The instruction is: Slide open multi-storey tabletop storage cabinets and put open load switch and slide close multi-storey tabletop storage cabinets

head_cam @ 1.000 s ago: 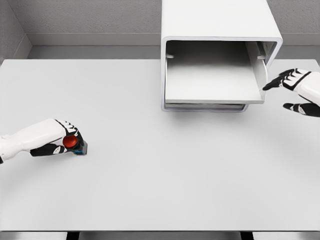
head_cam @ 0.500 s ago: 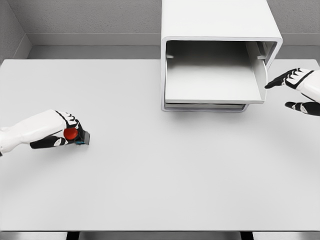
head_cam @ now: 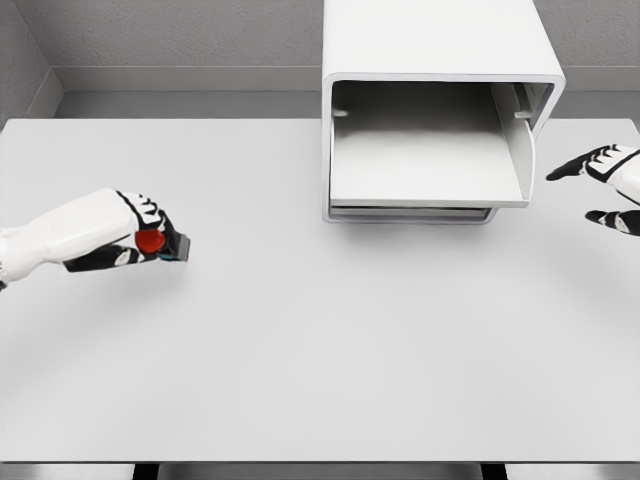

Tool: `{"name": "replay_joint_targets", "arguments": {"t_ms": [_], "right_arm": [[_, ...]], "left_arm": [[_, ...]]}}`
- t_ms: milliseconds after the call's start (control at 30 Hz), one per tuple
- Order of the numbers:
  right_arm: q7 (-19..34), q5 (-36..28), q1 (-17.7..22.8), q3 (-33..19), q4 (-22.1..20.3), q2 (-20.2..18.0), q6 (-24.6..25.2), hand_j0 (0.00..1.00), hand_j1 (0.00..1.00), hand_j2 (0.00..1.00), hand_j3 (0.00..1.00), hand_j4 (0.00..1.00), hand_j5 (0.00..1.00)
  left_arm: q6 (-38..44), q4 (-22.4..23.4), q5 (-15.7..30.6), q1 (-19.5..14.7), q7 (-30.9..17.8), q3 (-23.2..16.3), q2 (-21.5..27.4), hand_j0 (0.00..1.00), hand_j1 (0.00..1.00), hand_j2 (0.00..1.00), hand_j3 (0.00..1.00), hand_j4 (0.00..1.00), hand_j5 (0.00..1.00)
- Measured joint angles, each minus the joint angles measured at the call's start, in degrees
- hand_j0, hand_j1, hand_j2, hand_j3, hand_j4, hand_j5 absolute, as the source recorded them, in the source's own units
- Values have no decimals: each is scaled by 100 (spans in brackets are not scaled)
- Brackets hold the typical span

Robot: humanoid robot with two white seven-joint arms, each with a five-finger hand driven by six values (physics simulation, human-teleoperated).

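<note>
Two hands in view: left hand (head_cam: 135, 243) at the table's left side, right hand (head_cam: 612, 175) at the right edge, beside the cabinet.
Left hand state: clenched around the load switch (head_cam: 157, 243); red knob visible between the fingers, dark body poking out toward the right.
Switch position: in the left grasp, apparently lifted clear of the table (head_cam: 320, 340), well apart from the cabinet (head_cam: 440, 60).
Right hand state: released, fingers spread, holding nothing, just off the drawer's right corner, not touching.
Cabinet state: upper drawer (head_cam: 425, 165) slid out toward the camera, tray bare; a lower tier seen only as a thin edge beneath.
Done so far: opening step judged complete; pick-up of the switch judged complete.
Left to do: carry across to the drawer, set down inside, let go, push drawer shut.
Progress estimate: roughly midway.
Surroundings: grey back wall, white tabletop, nothing else visible on it.
Obstructions: none along the straight path; drawer's front lip probably needs clearing from above; cabinet hood overhangs the rear of the tray.
</note>
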Motion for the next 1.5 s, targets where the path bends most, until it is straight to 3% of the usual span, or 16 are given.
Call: {"name": "replay_joint_targets", "arguments": {"t_ms": [433, 567, 1500], "right_arm": [[-27, 218, 325, 19, 101, -24, 0, 83, 83, 83, 83, 83, 83], [-28, 244, 395, 24, 86, -38, 0, 79, 79, 79, 79, 79, 79], [-51, 260, 765, 69, 28, -6, 1, 81, 81, 81, 81, 81, 81]], "left_arm": [[-3, -189, 16, -316, 1, -35, -286, 46, 46, 46, 46, 46, 46], [-1, -300, 11, -404, 1, -69, -390, 46, 46, 46, 46, 46, 46], [-1, -433, 24, -984, 0, -124, -1224, 46, 46, 46, 46, 46, 46]]}}
